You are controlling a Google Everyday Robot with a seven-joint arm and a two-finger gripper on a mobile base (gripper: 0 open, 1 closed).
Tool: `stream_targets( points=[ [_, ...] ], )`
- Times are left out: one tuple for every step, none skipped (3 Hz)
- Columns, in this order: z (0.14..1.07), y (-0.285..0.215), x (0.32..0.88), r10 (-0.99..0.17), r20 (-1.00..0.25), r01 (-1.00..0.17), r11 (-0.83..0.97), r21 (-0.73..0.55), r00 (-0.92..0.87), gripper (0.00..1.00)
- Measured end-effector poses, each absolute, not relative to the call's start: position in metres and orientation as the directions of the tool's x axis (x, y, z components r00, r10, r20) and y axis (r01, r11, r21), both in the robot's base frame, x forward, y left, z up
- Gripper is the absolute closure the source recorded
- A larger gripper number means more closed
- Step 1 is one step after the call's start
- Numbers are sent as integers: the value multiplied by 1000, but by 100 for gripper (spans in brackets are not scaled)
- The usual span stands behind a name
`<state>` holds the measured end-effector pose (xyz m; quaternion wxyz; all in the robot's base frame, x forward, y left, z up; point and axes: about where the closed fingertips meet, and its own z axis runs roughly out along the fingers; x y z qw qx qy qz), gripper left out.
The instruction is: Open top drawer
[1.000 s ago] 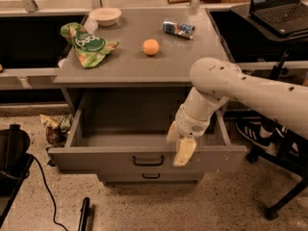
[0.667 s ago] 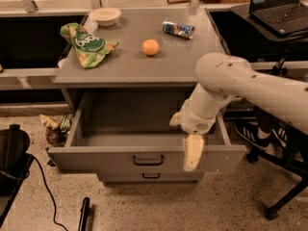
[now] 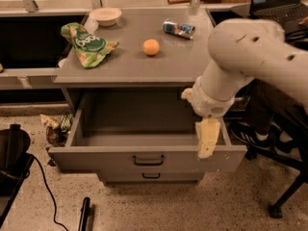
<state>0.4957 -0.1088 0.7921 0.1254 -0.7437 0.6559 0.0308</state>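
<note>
Gripper (image 3: 208, 139) hangs pointing down over the right front corner of the top drawer (image 3: 96, 159), holding nothing visible; it is wide open. Grey worktop (image 3: 134, 69) sits above the top drawer, which stands well out, black handle (image 3: 148, 160) at panel centre. On the worktop: green bag (image 3: 89, 44), white bowl (image 3: 105, 16), can (image 3: 178, 28), orange (image 3: 151, 47).

Grey top drawer (image 3: 96, 159), black handle (image 3: 148, 160). Cream gripper (image 3: 208, 139) hangs at its three o'clock end. Green bag (image 3: 89, 44), orange fruit (image 3: 151, 47) and white bowl (image 3: 105, 16) sit on the grey cabinet top (image 3: 144, 69).
</note>
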Motion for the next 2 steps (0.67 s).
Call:
stream_targets(
  points=[
    [823, -121, 502, -975, -167, -976, -114, -183, 146, 0],
    [842, -132, 510, -979, -142, -973, -116, -201, 146, 0]
  ],
)
